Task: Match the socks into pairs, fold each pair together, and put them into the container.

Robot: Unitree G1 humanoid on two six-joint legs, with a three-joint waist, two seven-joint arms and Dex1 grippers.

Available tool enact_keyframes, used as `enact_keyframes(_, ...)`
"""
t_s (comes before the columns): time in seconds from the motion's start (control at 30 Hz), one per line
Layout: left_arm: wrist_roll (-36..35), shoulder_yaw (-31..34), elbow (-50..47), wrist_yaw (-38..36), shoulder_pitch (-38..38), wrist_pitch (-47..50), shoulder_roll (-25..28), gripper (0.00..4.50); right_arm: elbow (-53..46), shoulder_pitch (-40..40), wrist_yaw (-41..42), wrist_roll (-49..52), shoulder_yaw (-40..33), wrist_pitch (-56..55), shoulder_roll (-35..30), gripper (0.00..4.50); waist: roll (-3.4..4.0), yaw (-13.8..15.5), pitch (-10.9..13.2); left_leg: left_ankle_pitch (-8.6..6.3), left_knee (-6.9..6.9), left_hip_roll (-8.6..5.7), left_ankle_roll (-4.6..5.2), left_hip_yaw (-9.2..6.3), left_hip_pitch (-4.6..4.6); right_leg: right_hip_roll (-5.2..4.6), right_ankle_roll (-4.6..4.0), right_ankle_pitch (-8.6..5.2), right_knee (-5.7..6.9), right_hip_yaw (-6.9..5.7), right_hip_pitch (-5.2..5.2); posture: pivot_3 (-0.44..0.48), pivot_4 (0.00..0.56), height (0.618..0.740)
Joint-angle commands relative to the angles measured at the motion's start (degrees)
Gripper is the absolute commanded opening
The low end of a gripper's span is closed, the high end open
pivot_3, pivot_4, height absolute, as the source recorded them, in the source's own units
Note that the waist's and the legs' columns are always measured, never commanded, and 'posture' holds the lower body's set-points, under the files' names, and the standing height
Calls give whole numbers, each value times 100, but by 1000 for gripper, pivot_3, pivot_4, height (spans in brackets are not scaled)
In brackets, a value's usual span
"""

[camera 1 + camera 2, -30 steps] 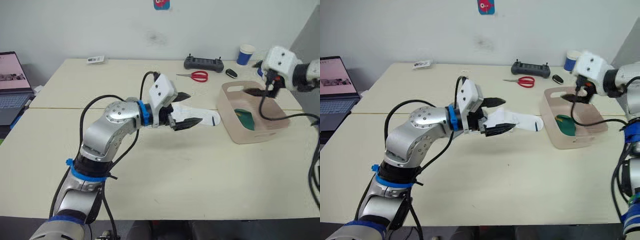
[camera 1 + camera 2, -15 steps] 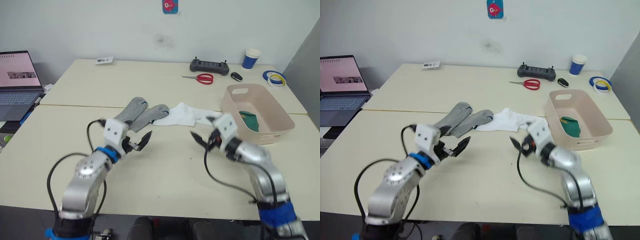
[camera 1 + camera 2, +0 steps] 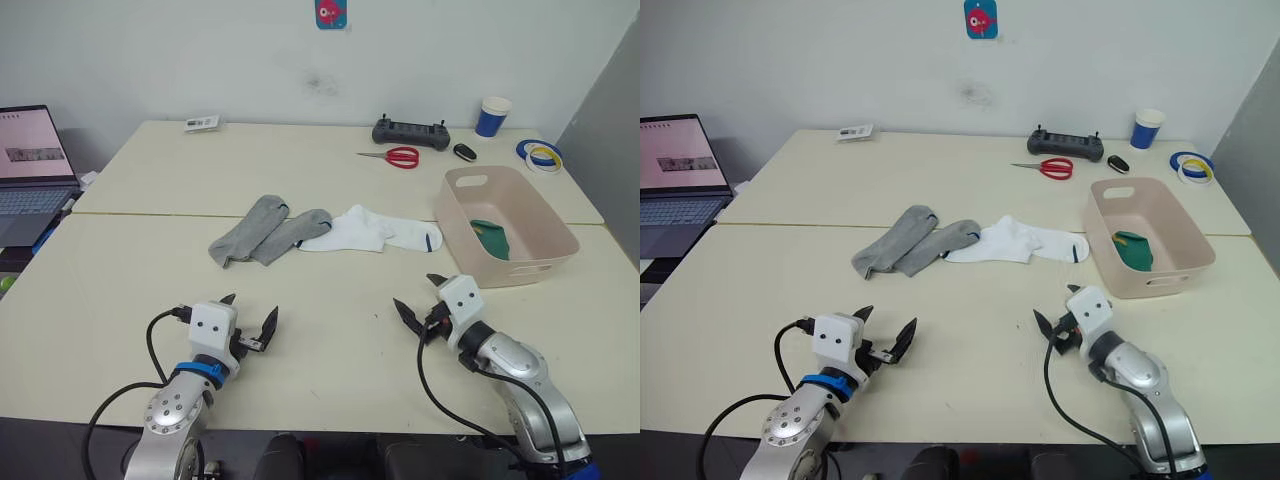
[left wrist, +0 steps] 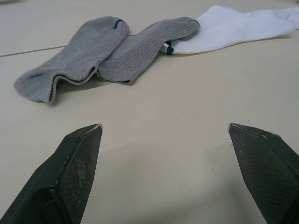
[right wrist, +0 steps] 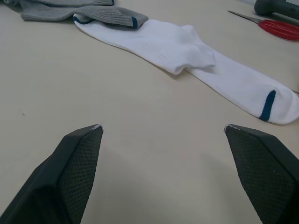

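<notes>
Both grippers, left gripper and right gripper, rest wide open and empty; grey socks and white socks lie at 12 o'clock, awaiting pairing.

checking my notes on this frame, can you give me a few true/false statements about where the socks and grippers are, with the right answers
1. The green sock lies inside the container. True.
2. The two grey socks are in the container. False: they lie side by side on the table, left of the white socks.
3. The left gripper holds a grey sock. False: it is open and holds nothing, low over the table's near edge.
4. The right gripper is open and holds nothing. True.
5. The red scissors sit in the container. False: they lie on the table's far side, near the black controller.
</notes>
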Motion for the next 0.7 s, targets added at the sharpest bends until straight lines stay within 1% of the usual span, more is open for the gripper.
enact_keyframes(0.03,-85,38,-247,-4,-76,53,17,4500,-225,30,-16,160,-89,-58,7,4471,0,-1,0,0,0,0,0,0,0,0,0,0,0,0,0,0,150,740)
enact_keyframes(0.1,-213,29,-290,-81,-124,104,11,4500,-219,-8,83,315,-105,-53,-5,4471,0,-1,0,0,0,0,0,0,0,0,0,0,0,-1,0,0,150,740)
enact_keyframes(0.13,-152,7,-302,-96,-160,102,68,4500,-180,-79,162,384,-81,-37,-27,4471,0,-1,0,0,0,0,0,0,0,1,0,0,0,-1,0,0,150,740)
enact_keyframes(0.27,-273,127,-417,-117,-178,182,118,4500,32,-503,422,449,54,-79,-166,4471,0,-9,0,0,0,0,0,3,1,2,0,0,0,-3,-1,0,150,740)
enact_keyframes(0.33,-276,224,-429,-132,-120,156,161,4500,39,-789,558,666,-1,110,-169,4471,0,-8,0,0,0,0,0,3,1,3,0,0,0,-3,-1,0,150,740)
enact_keyframes(0.53,-254,803,-358,-105,126,-47,389,4500,123,-1806,1294,1203,62,482,-472,4471,0,-14,0,0,-4,5,1,2,1,7,-2,0,1,-3,-6,0,150,740)
enact_keyframes(0.7,-434,1223,-412,-36,357,91,360,4500,78,-2509,1541,1485,347,786,-399,4471,0,-13,0,0,-5,5,1,2,0,6,-3,-1,-1,-3,-7,0,150,740)
